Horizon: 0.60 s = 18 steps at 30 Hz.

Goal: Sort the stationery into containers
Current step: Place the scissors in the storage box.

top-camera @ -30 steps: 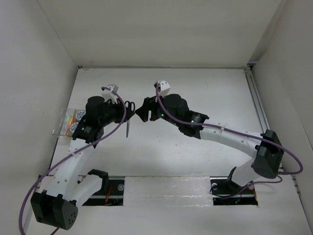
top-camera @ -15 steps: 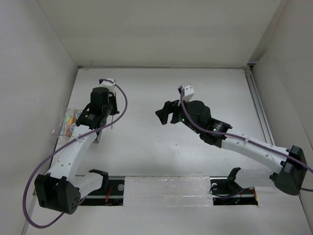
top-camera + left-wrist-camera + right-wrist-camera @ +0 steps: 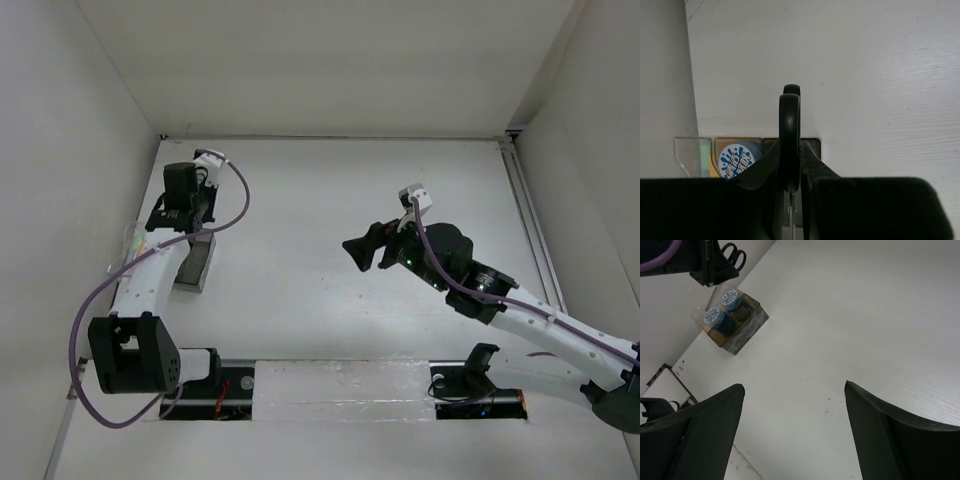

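My left gripper [image 3: 196, 220] is shut on the black-handled scissors [image 3: 790, 125]. It holds them upright, handles up and blade down, over the smoky dark bin [image 3: 194, 264] at the table's left edge. In the left wrist view the fingers [image 3: 812, 162] clamp the handle. The scissors' handles also show in the right wrist view [image 3: 734, 255]. Two blue-and-white rolls [image 3: 730, 300] [image 3: 713, 316] lie in the clear bin [image 3: 720, 325] beside the dark bin [image 3: 747, 329]. My right gripper [image 3: 356, 250] is open and empty over bare table, right of centre. Pens and highlighter are not visible.
White walls enclose the table on the left, back and right. The bins stand close to the left wall [image 3: 80, 200]. A slot with black mounts [image 3: 340, 385] runs along the near edge by the arm bases.
My left arm has swung left with the scissors, from mid-table to over the dark bin. My right arm has drawn back to the right and nearer, away from the left gripper.
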Motion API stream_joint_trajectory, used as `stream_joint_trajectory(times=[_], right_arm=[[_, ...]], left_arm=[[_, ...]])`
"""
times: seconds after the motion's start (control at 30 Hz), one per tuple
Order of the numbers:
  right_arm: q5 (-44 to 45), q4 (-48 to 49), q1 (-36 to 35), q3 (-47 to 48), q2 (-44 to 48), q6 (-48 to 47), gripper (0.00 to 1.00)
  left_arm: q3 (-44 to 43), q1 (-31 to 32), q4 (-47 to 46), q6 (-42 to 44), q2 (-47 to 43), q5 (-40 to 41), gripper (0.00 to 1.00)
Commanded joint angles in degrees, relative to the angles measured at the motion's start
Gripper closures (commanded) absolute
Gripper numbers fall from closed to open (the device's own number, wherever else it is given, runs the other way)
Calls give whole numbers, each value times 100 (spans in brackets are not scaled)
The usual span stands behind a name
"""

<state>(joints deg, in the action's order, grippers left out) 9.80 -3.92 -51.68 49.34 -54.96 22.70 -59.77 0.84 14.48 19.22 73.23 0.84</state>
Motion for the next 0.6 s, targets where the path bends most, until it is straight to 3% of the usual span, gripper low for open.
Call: stream_joint_trajectory(times=[0.0,0.2,0.33,0.57], right_arm=[[-110,-21,44,-179,143,-63,13],[-443,-21,167,-232,257,-117,13],[-672,-21,281,-284,319,-117,13],[-831,-21,281,-337,521,-117,13]], left_arm=[[446,21,-199,705,7,-330,100],[1045,-936,-472,653,-388,-884,100],[1476,-937,-604,592,-600,-472,100],[1608,-937,-806,591,-600,-471,100]])
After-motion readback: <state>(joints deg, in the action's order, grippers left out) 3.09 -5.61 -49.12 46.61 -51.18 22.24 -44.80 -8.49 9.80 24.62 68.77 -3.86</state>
